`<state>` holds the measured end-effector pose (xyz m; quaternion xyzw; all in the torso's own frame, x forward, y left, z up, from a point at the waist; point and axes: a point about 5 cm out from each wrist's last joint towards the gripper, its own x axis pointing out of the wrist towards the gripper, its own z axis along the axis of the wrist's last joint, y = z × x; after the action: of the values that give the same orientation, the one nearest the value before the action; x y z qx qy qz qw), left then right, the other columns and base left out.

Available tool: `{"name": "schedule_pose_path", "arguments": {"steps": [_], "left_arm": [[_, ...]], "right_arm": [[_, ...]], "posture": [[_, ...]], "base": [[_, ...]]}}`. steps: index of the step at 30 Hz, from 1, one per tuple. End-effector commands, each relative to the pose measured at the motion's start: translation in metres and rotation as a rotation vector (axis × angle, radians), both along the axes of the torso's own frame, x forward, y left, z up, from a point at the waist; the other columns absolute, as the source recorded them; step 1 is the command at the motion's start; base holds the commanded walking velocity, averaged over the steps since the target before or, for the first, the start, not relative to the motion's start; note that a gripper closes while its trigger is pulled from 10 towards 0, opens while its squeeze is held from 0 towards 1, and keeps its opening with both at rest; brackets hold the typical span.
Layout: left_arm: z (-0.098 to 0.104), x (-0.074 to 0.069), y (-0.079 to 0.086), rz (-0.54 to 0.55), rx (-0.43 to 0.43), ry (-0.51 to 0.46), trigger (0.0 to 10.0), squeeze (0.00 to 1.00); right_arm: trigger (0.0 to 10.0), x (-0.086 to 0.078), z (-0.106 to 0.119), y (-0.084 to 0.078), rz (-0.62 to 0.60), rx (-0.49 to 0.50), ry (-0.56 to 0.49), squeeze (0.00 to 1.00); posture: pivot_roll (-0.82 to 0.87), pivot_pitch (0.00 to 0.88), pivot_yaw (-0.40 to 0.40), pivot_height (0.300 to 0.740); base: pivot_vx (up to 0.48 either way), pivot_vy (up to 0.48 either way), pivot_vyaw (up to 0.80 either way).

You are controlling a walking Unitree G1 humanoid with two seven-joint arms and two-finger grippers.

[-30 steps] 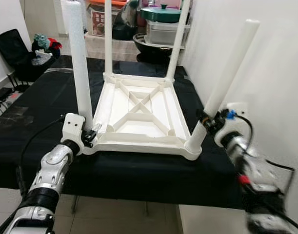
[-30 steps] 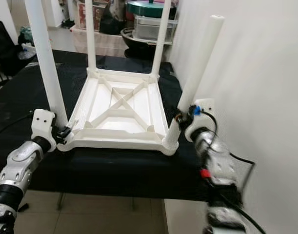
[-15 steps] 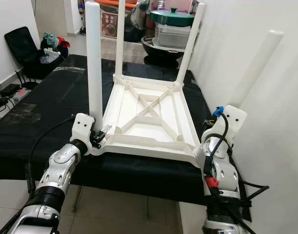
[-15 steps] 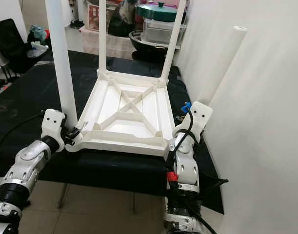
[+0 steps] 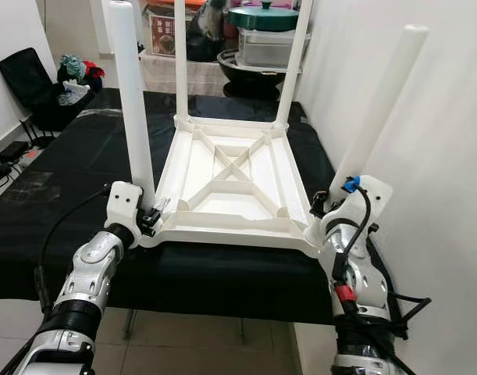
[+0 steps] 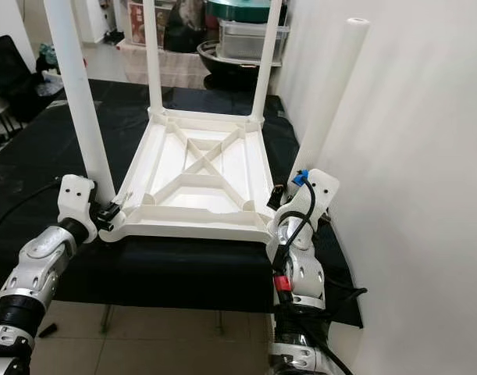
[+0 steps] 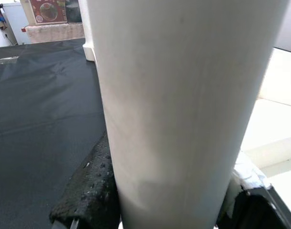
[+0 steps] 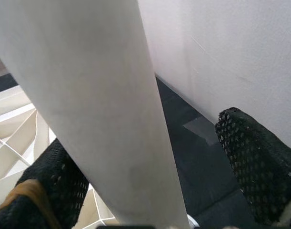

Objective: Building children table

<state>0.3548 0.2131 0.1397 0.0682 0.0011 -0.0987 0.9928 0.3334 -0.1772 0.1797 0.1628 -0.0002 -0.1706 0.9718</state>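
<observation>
The white kids' table (image 5: 226,187) is lying upside down on the black-covered bench (image 5: 66,180), so all 4 legs stick up. 3 stand straight; the near right leg (image 5: 379,105) tilts outward toward the white wall (image 5: 449,156). Our left gripper (image 5: 150,221) sits at the base of the near left leg (image 5: 131,101), and in the left wrist view its pads (image 7: 88,191) press on both sides of it, so it's clamped there. Our right gripper (image 5: 318,207) is around the tilted leg's base, with 1 finger (image 8: 250,157) standing off it, so it's loose. The table's near edge sits back from the bench edge, with barely any room on the wall side and plenty of cloth on the left.
</observation>
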Motion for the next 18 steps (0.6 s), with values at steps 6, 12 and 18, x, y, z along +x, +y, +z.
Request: {"name": "schedule_pose_path", "arguments": {"steps": [6,12,18], "left_arm": [[-0.005,-0.002,0.012,0.049,0.028,0.023,10.0,0.0],[-0.005,-0.002,0.011,0.044,0.028,0.026,10.0,0.0],[-0.004,-0.002,0.011,0.043,0.029,0.025,10.0,0.0]], "right_arm": [[10.0,-0.031,0.002,-0.035,0.186,-0.086,-0.096,1.0],[10.0,-0.056,0.0,-0.031,0.36,-0.137,-0.127,1.0],[10.0,-0.075,-0.012,-0.027,0.5,-0.28,-0.057,1.0]], "posture": [[0.01,0.0,-0.076,0.74],[0.0,0.0,-0.068,0.74],[0.0,0.0,-0.067,0.74]], "base": [[0.0,0.0,0.0],[0.0,0.0,0.0],[0.0,0.0,0.0]]}}
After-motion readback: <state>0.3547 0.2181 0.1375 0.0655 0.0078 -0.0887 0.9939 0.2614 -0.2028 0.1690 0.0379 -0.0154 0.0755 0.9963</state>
